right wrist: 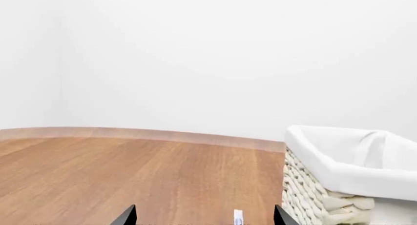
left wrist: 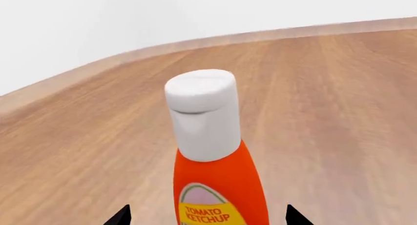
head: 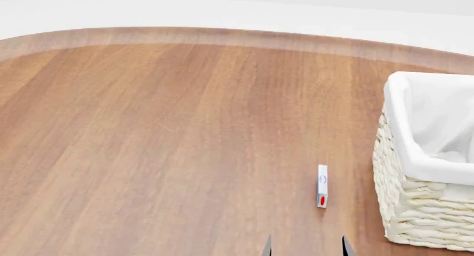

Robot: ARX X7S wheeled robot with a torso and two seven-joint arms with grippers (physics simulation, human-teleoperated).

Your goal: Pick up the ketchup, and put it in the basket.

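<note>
Ketchup (left wrist: 218, 152), label reading "Tomato Ketchup", is standing upright between the two dark fingertips of the left gripper (left wrist: 207, 216), which are sitting spread on either side of the bottle without visibly touching it; the step in hand appears to be the grasp, calling next for a squeeze and a lift. Ahead and to the right of the right gripper (head: 305, 246), also spread and holding nothing, the basket (head: 414, 167) is waiting, cut off by the frame, while a small white box (head: 322, 186) is lying just beside it, its markings too small to read.
</note>
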